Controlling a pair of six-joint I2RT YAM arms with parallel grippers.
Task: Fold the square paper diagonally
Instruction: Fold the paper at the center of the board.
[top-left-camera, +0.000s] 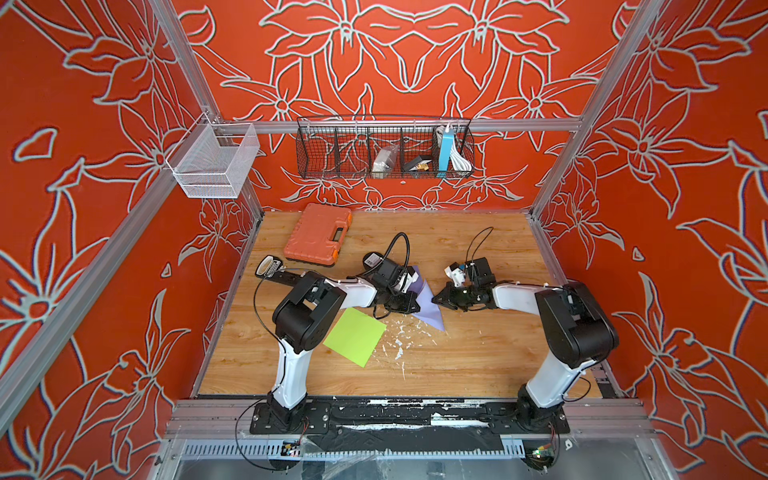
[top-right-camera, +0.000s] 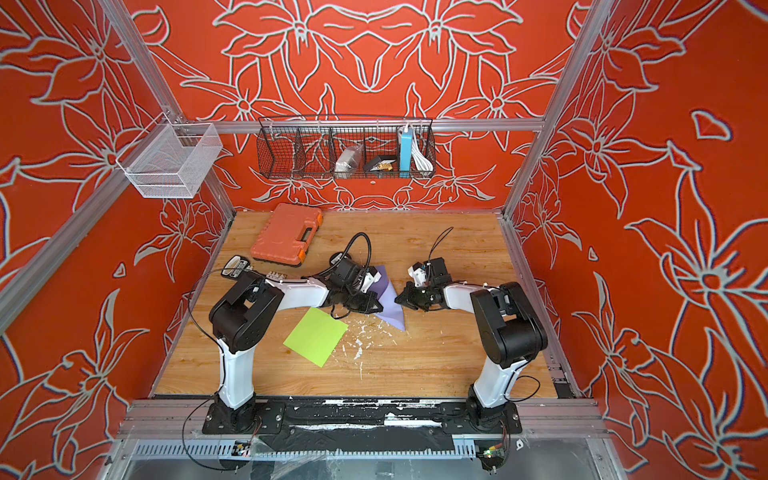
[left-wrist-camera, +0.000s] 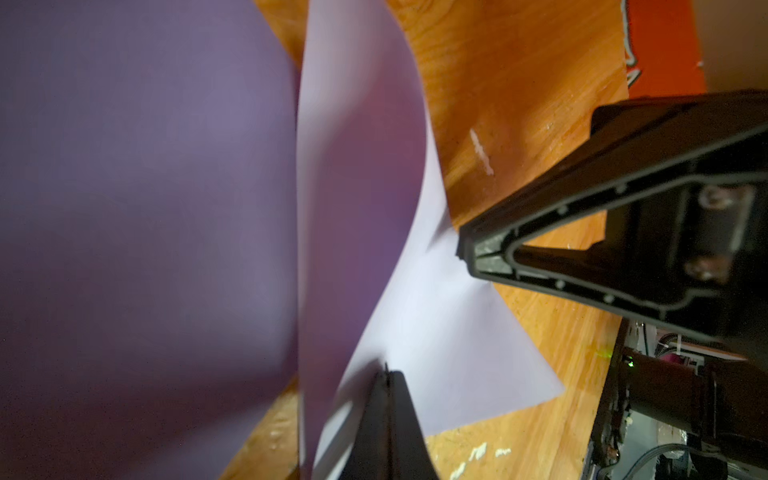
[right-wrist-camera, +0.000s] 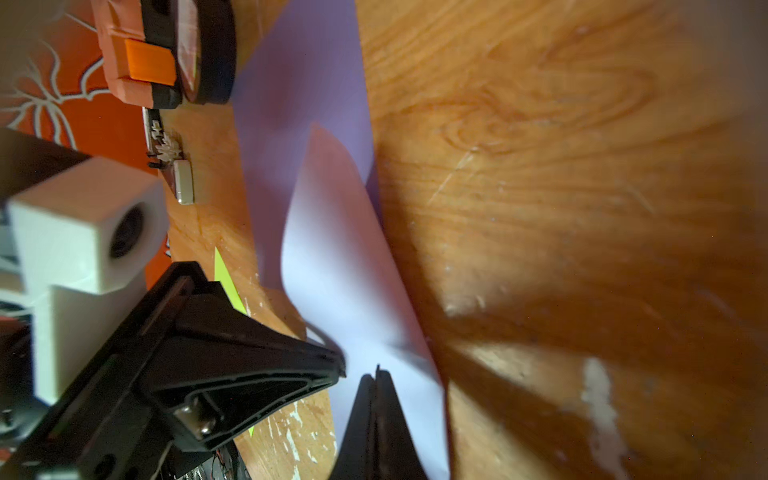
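Both top views: paper (top-left-camera: 430, 305) mid-table, one side curled up; left gripper (top-left-camera: 415, 306) at its 9 o'clock, right gripper (top-left-camera: 435, 299) at 3.
Left wrist: left jaws closed, seemingly pinching paper (left-wrist-camera: 436, 332).
Right wrist: right jaws closed against paper (right-wrist-camera: 357, 291).
Risk: thin pinch slips, curl springs back, crooked crease.

Lilac paper (top-left-camera: 429, 305) is rendered thin, smooth, matt; green paper (top-left-camera: 355, 337) likewise. Tabletop (top-left-camera: 478, 353) is finished in wood grain, slightly glossy, scuffed with white flecks. Tool case (top-left-camera: 318, 235) is moulded in ribbed orange plastic. Wall basket (top-left-camera: 324, 162) is made of black metal wire.
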